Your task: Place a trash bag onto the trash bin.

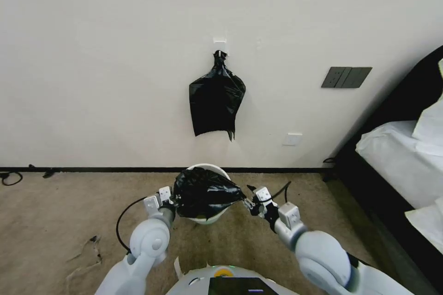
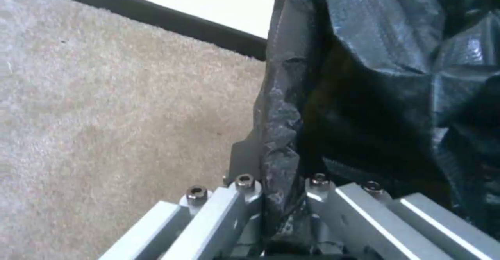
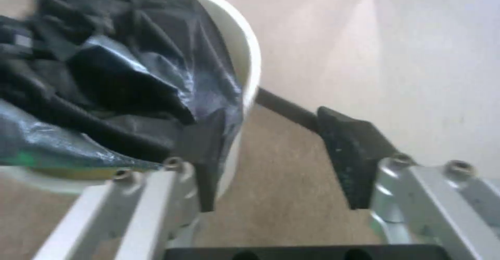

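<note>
Trash bag, glossy black, sags across the cream trash bin by the wall in the head view, left gripper and right gripper at its opposite edges. From the left wrist, jaws clamp a crumpled fold of plastic. From the right wrist, fingers gape wide beside the bin's rim; with that side seemingly unheld, the bag may slump inward or tug off-centre.

Right gripper jaws spread apart, gap between black pads. One pad touching trash bag edge. Bag crumpled, glossy black, draped over trash bin rim. Bin cream-white, standing on beige carpet. Pale wall behind.
</note>
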You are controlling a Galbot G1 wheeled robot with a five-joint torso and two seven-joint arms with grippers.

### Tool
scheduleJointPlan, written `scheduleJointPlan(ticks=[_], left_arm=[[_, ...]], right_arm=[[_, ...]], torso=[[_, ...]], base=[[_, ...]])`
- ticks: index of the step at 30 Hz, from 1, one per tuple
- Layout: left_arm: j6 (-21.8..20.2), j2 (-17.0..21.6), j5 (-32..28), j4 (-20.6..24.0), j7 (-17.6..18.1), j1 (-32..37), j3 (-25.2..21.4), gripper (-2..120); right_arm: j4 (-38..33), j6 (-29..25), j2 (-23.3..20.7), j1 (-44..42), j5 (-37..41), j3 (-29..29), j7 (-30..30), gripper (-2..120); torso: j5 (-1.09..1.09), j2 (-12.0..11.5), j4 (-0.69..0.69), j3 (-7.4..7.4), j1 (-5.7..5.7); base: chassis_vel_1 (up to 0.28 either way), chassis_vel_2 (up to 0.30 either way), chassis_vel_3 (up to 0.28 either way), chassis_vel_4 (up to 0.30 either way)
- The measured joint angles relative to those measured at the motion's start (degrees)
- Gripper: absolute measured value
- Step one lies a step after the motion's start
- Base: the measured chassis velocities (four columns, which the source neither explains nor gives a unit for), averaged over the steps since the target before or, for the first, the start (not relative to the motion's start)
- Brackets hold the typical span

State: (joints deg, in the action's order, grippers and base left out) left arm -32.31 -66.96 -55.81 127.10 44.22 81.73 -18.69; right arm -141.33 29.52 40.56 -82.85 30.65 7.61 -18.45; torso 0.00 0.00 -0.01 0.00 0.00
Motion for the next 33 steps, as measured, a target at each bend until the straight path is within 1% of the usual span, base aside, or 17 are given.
scheduleJointPlan(ticks=[1, 3, 4, 6, 8, 9, 12, 13, 16, 18, 22, 26, 27, 29, 31, 32, 33], left_arm=[[0.0, 0.0, 0.0, 0.0, 0.0, 0.0, 0.0, 2], [-0.4, 0.6, -0.2, 0.2, 0.0, -0.2, 0.1, 2], [-0.4, 0.6, -0.2, 0.2, 0.0, -0.2, 0.1, 2], [-0.9, 1.1, -0.2, 0.5, 0.0, -0.3, 0.5, 2], [-1.1, 1.6, -0.1, 0.5, 0.0, -0.5, 0.5, 2], [-1.1, 1.6, -0.1, 0.5, 0.0, -0.5, 0.5, 2], [-1.1, 2.4, -0.3, 0.3, -0.2, -0.5, -0.7, 2], [-1.1, 2.4, -0.3, 0.3, -0.2, -0.5, -0.7, 2], [-1.1, 2.9, -1.0, 0.4, -0.3, -0.5, -1.7, 2], [-1.1, 3.0, -1.1, 0.7, -0.3, -0.5, -1.8, 2], [-1.4, 3.2, -1.2, 1.6, -0.2, -0.5, -1.4, 2], [-2.5, 3.4, -0.7, 2.8, 0.1, -0.6, -0.4, 2], [-2.5, 3.4, -0.7, 2.8, 0.1, -0.6, -0.4, 2], [-2.9, 3.5, 0.5, 3.1, 0.1, -0.5, 0.3, 2], [-3.3, 3.5, 1.9, 3.4, 0.0, -0.3, 1.1, 2], [-3.3, 3.5, 1.9, 3.4, 0.0, -0.3, 1.1, 2], [-3.5, 3.5, 2.3, 3.5, 0.0, -0.3, 1.3, 2]], right_arm=[[0.0, 0.0, 0.0, 0.0, 0.0, 0.0, 0.0, 49], [-1.8, -1.2, -1.3, -0.2, -2.2, 0.3, 2.1, 60], [-1.8, -1.2, -1.3, -0.2, -2.2, 0.3, 2.1, 60], [-2.1, -2.1, -1.9, 2.5, -3.5, -0.7, 4.3, 70], [-2.1, -2.4, -2.3, 5.7, -0.8, -0.7, 5.5, 79], [-2.1, -2.4, -2.3, 5.7, -0.8, -0.7, 5.5, 79], [-2.1, -3.1, -3.9, 8.0, 6.4, 2.5, 5.9, 92], [-2.1, -3.1, -3.9, 8.0, 6.4, 2.5, 5.9, 92], [-2.1, -4.5, -5.7, 7.6, 11.1, 6.2, 8.1, 100], [-2.1, -4.5, -6.1, 8.2, 11.3, 6.1, 8.6, 100], [-2.0, -3.0, -6.3, 11.6, 8.1, 1.9, 9.3, 100], [-0.2, -3.0, -5.9, 17.3, -5.0, -7.2, 14.5, 100], [-0.2, -3.0, -5.9, 17.3, -5.0, -7.2, 14.5, 100], [1.4, -3.3, -5.6, 20.2, -9.2, -11.5, 16.6, 100], [3.5, -3.4, -4.9, 23.7, -13.9, -17.7, 19.1, 100], [3.5, -3.4, -4.9, 23.7, -13.9, -17.7, 19.1, 100], [4.4, -3.4, -4.5, 24.8, -15.7, -19.7, 19.6, 100]], torso=[[0.0, 0.0, 0.0, 0.0, 0.0], [-0.01, 0.0, 0.0, 0.0, 0.0], [-0.01, 0.0, 0.0, 0.0, 0.0], [0.02, 0.0, 0.01, 0.0, 0.0], [0.01, 0.0, 0.03, 0.0, 0.0], [0.01, 0.0, 0.03, 0.0, 0.0], [0.0, 0.0, 0.03, 0.0, 0.0], [0.0, 0.0, 0.03, 0.0, 0.0], [0.0, 0.0, 0.0, 0.0, 0.0], [0.0, 0.0, -0.01, 0.0, 0.0], [0.01, 0.0, 0.02, 0.0, 0.0], [0.01, 0.0, 0.01, 0.0, 0.0], [0.01, 0.0, 0.01, 0.0, 0.0], [0.01, 0.0, 0.02, 0.0, 0.0], [0.01, 0.0, 0.03, 0.0, 0.0], [0.01, 0.0, 0.03, 0.0, 0.0], [-0.01, 0.0, 0.02, 0.0, 0.0]], base=[[0.0, 0.0, 0.0, 0.0], [0.0, 0.0, 0.0, 0.0], [0.0, 0.0, 0.0, 0.0], [0.0, 0.0, 0.0, 0.0], [0.0, 0.0, 0.0, 0.0], [0.0, 0.0, 0.0, 0.0], [0.0, 0.0, 0.0, 0.0], [0.0, 0.0, 0.0, 0.0], [0.0, 0.0, 0.0, 0.0], [0.0, 0.0, 0.0, 0.0], [0.0, 0.0, 0.0, 0.0], [0.0, 0.0, 0.0, 0.0], [0.0, 0.0, 0.0, 0.0], [0.0, 0.0, 0.0, 0.0], [0.0, 0.0, 0.0, 0.0], [0.0, 0.0, 0.0, 0.0], [0.0, 0.0, 0.0, 0.0]])
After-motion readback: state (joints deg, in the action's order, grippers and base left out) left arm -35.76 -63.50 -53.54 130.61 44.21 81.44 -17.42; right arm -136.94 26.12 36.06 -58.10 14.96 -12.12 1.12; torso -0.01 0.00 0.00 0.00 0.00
